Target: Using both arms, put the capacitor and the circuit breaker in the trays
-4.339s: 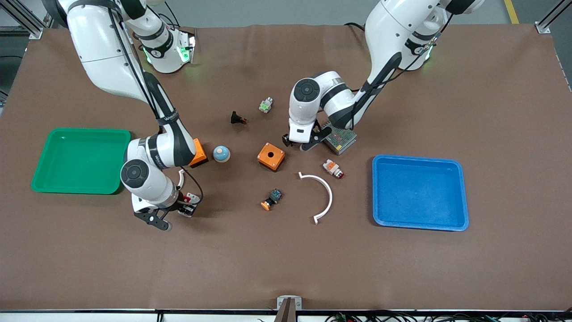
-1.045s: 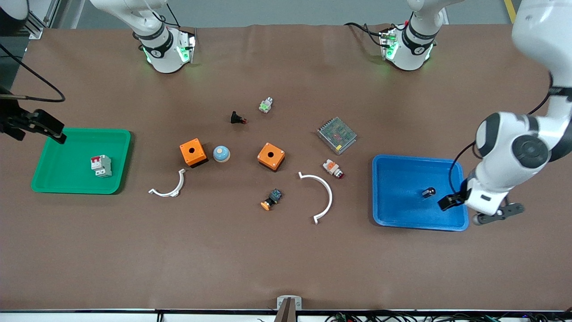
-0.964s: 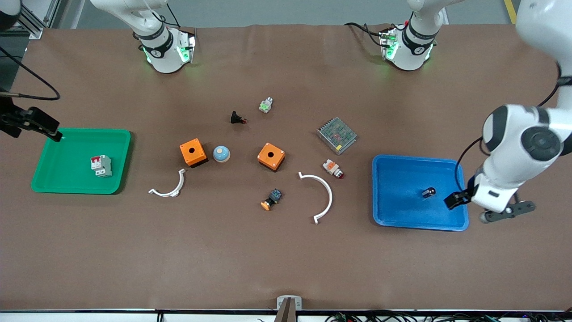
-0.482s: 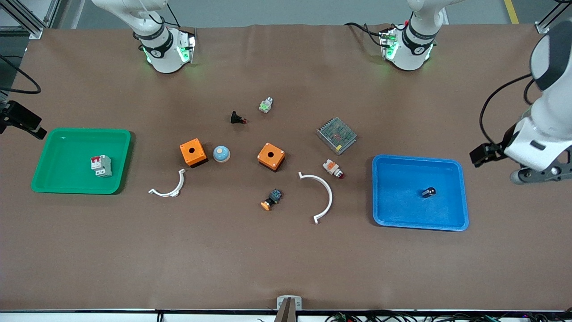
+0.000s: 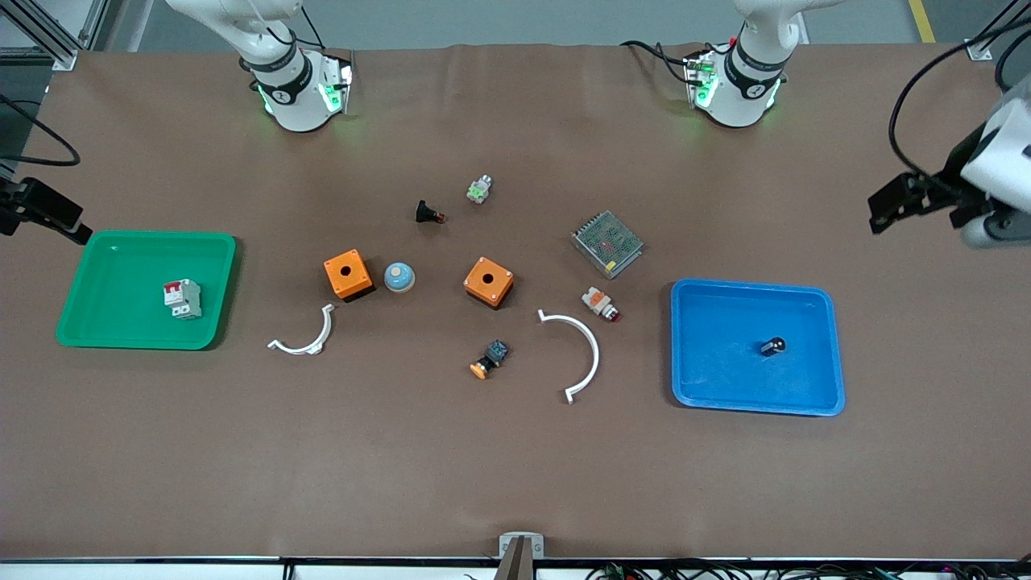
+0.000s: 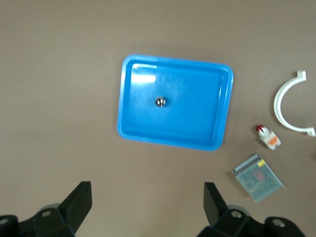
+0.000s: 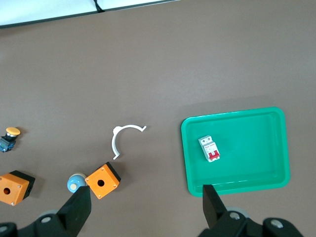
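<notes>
The capacitor (image 5: 772,346), a tiny black cylinder, lies in the blue tray (image 5: 757,407); it also shows in the left wrist view (image 6: 161,102). The circuit breaker (image 5: 183,298), white-grey with red levers, lies in the green tray (image 5: 137,342); it also shows in the right wrist view (image 7: 210,148). My left gripper (image 6: 147,210) is open and empty, high over the table's edge at the left arm's end (image 5: 934,213). My right gripper (image 7: 145,210) is open and empty, high over the table's edge at the right arm's end (image 5: 36,213).
Between the trays lie two orange boxes (image 5: 348,275) (image 5: 488,282), a blue-domed button (image 5: 399,277), two white arcs (image 5: 306,342) (image 5: 584,346), a metal mesh unit (image 5: 607,243), a white-orange button (image 5: 600,304), a black button (image 5: 427,213) and other small parts.
My left gripper has risen from the blue tray's corner and moved off toward the table's end. My right gripper has risen high from beside the green tray and moved out toward the table's edge. The capacitor and the circuit breaker lie still.
</notes>
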You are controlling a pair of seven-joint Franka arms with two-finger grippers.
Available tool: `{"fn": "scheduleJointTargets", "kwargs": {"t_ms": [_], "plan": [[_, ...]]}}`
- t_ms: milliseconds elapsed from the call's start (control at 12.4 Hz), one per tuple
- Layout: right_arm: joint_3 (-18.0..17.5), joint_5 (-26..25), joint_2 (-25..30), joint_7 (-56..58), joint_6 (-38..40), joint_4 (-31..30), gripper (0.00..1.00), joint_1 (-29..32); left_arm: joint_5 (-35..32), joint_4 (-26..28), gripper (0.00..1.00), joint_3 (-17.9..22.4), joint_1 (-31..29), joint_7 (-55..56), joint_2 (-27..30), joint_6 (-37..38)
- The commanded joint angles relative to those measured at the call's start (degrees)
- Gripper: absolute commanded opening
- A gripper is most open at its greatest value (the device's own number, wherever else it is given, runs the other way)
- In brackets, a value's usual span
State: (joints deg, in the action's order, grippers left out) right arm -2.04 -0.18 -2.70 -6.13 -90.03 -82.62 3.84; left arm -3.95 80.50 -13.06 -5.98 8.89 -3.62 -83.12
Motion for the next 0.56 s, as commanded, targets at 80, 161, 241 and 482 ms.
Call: {"fn": "scheduleJointTargets", "kwargs": {"t_ms": [80, 161, 241, 482], "plan": [[-2.79, -0.43, -0.73, -0.64, 0.47, 1.41, 1.0, 2.48, 2.89, 3.61, 1.0, 12.42, 8.25, -4.76, 4.41, 3.13], [-2.71, -0.43, -0.73, -0.64, 0.47, 1.24, 1.0, 2.67, 3.16, 3.61, 1.0, 12.53, 8.09, -4.76, 4.59, 3.49], [-2.7, -0.43, -0.64, -0.64, 0.3, 0.36, 1.0, 2.58, 3.24, 3.61, 1.0, 12.44, 7.92, -4.76, 4.94, 3.49], [-2.79, -0.43, -0.47, -0.64, 0.12, 0.09, 1.0, 2.4, 3.16, 3.17, 1.0, 12.44, 7.92, -4.94, 4.94, 3.58]]}}
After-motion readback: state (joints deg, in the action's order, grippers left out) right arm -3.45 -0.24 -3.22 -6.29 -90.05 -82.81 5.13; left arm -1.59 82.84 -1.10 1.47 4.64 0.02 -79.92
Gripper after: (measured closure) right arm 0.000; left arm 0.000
